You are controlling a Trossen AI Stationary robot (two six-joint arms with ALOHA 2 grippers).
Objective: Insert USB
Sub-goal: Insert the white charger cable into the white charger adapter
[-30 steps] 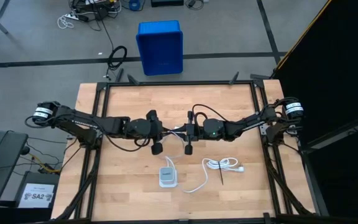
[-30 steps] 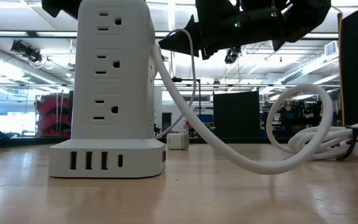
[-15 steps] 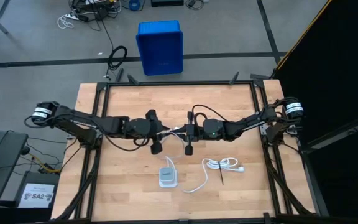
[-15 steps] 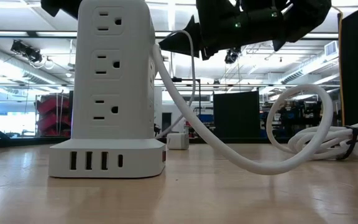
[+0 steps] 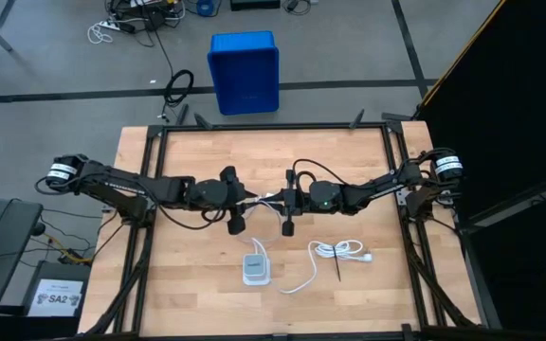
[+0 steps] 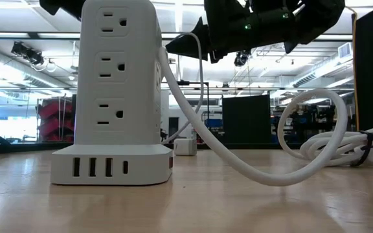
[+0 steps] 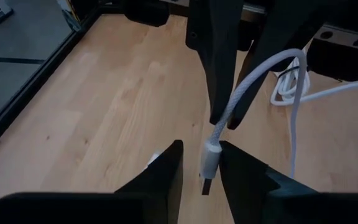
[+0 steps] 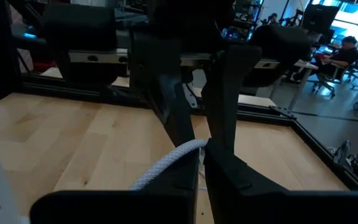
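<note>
The USB [image 7: 241,93] is a thin braided whitish cable ending in a small white plug [image 7: 209,160]. My right gripper [image 7: 229,121] is shut on it above the table's middle. My left gripper [image 7: 201,171] faces it, open, one finger on each side of the hanging plug. In the high view the two grippers meet tip to tip, left [image 5: 252,202] and right [image 5: 273,202]. The white tower power strip [image 6: 115,90] stands near the table's front, with a row of USB ports [image 6: 99,168] in its base. My right gripper pinches the braided cable [image 7: 232,111] between its two fingertips, just above the plug. The plug hangs straight down below the fingers, clear of the table, while the rest of the cable arches up behind them [image 7: 291,59] and drops slack. My left gripper: I cannot tell whether a finger [image 7: 238,174] touches the plug.
The tower's thick white power cord [image 6: 238,162] runs across the table to a coil tied with a black strap [image 5: 339,251] right of the tower. A small white charger block [image 6: 185,147] lies behind the tower. A blue bin [image 5: 245,71] stands on the floor beyond the far edge.
</note>
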